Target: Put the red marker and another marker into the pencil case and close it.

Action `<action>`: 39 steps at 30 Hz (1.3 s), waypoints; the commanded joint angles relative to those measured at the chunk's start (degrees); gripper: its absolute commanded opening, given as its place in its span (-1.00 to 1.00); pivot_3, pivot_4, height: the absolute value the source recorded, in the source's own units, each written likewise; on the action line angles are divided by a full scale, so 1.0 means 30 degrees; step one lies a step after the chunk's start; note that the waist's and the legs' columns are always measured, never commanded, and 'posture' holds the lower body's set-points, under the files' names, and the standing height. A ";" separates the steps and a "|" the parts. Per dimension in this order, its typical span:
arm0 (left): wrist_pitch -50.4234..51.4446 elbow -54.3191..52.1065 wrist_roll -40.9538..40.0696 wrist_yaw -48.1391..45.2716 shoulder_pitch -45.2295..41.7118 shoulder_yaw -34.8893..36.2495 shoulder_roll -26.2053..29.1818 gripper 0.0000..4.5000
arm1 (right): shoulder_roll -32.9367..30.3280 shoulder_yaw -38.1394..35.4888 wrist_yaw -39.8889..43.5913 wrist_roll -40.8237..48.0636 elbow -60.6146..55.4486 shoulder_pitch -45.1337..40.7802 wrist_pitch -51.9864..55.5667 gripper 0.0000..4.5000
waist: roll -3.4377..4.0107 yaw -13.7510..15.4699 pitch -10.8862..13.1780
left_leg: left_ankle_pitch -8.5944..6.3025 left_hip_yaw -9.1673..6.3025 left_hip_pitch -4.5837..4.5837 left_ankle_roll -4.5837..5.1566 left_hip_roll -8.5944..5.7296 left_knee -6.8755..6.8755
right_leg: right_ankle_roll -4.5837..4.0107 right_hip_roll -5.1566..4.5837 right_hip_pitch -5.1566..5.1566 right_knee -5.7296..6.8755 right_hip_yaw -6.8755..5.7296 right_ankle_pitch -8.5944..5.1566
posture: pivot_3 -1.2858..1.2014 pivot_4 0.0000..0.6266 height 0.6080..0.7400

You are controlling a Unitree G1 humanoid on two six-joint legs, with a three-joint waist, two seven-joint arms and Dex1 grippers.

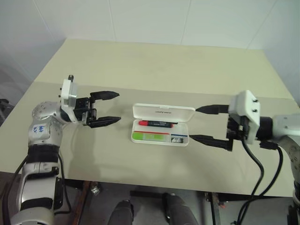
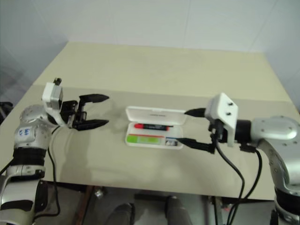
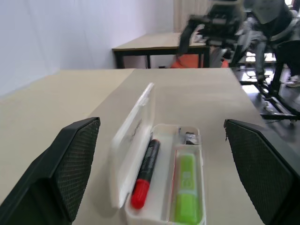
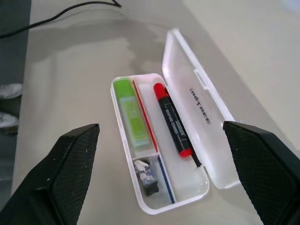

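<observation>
Right gripper [image 1: 202,124], centre right of frame, jaws spread, empty, just beside the pencil case [image 1: 161,113]. Case at centre of the table [image 1: 140,65], lid raised. Red marker [image 1: 155,123] and green highlighter [image 1: 150,137] lie inside. Left gripper [image 1: 110,108], left of centre, spread wide, empty, apart from case.

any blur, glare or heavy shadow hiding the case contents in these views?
Left wrist view: pencil case in focus, right tool in the background smeared. Right wrist view: red marker and green highlighter crisp, lid lettering legible, no glare. Left eye view: soft shadow on the table beside the left tool; contents unobscured.
</observation>
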 commanded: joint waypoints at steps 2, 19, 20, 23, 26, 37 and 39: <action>-0.1111 0.1521 0.0500 -0.0520 -0.1638 0.0205 -0.0008 0.83 | -0.0788 -0.1111 -0.0627 0.0279 -0.0032 0.0679 -0.1348 1.00 | 0.0001 -0.0003 0.0000 | 0.0000 0.0002 -0.0003 0.0000 -0.0005 0.0010 | 0.0003 -0.0006 0.0002 -0.0001 0.0003 0.0001 | 0.03 -0.52 1.00; -0.6340 1.3635 0.6802 0.2355 -0.8543 -0.1563 -0.1891 -0.97 | -0.1903 -0.2136 -0.2986 0.0797 -0.0072 0.2750 -0.2507 1.00 | -0.0001 -0.0003 0.0001 | 0.0004 0.0001 -0.0026 0.0011 -0.0011 0.0009 | 0.0022 0.0002 -0.0008 -0.0006 0.0006 0.0000 | 0.03 -0.52 1.00; -0.6718 1.3841 0.7197 0.2677 -0.8541 -0.1755 -0.2172 -0.97 | -0.1996 -0.2293 -0.2977 0.0851 -0.0094 0.2952 -0.2506 1.00 | -0.0002 0.0014 0.0001 | 0.0004 0.0001 -0.0027 0.0011 -0.0011 0.0009 | 0.0022 0.0002 -0.0009 -0.0005 0.0007 0.0001 | 0.03 -0.52 1.00; -0.7199 1.4283 0.7574 0.2567 -0.8537 -0.1712 -0.2963 -0.97 | -0.2192 -0.2986 -0.2784 0.1122 -0.0163 0.3712 -0.2657 1.00 | -0.0006 0.0076 0.0004 | 0.0004 -0.0005 -0.0056 0.0011 -0.0012 0.0019 | 0.0027 0.0002 -0.0023 -0.0003 0.0005 0.0003 | 0.03 -0.52 1.00; -0.7354 1.4648 0.8018 0.2938 -0.8577 -0.1628 -0.3343 -0.97 | -0.2007 -0.3737 -0.2678 0.1618 -0.0037 0.4204 -0.3090 1.00 | -0.0009 0.0073 0.0005 | 0.0004 -0.0006 -0.0070 0.0011 -0.0016 0.0032 | 0.0041 0.0000 -0.0023 -0.0008 0.0006 0.0010 | 0.03 -0.52 1.00; -0.6870 1.4637 0.8413 -0.2369 -0.8615 -0.1954 -0.3882 -0.97 | -0.1681 -0.5613 -0.1994 0.2568 0.0292 0.7002 -0.4948 1.00 | -0.0010 0.0003 0.0005 | 0.0007 -0.0003 -0.0067 0.0014 -0.0033 0.0068 | 0.0051 0.0004 -0.0016 0.0032 0.0018 0.0015 | 0.03 -0.52 1.00; -0.6972 1.4494 0.8541 -0.2741 -0.8416 -0.2696 -0.3718 -0.97 | -0.1706 -0.5499 -0.2115 0.2611 0.0394 0.6913 -0.5039 1.00 | -0.0010 -0.0006 0.0005 | 0.0006 -0.0005 -0.0062 0.0015 -0.0031 0.0094 | 0.0051 0.0004 -0.0017 0.0061 0.0021 0.0015 | 0.03 -0.52 1.00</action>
